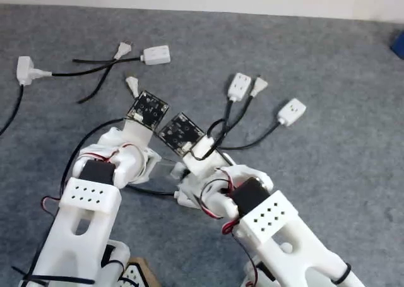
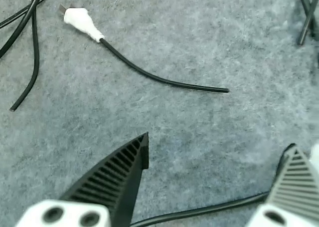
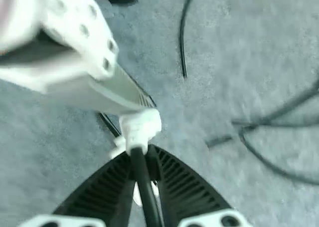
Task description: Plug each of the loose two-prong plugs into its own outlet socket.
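White black-corded two-prong plug is gripped by right hand; left hand is spread open; second white plug, upper left, judged unplugged.

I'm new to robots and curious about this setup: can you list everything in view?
Outlet sockets: four, white, spread across the far carpet; the far-left one seems to have a plug in it.
Loose plugs: three, white, black cables, lying among the sockets.
Held plug: one, white, black cable, in the right end effector.
Carpet: one, grey, under everything.
Blue object: one, far right edge, cut off.
Arms: two, white, near side.
Left end effector: one, black, open above a black cable.
Right end effector: one, black, shut on the held plug.
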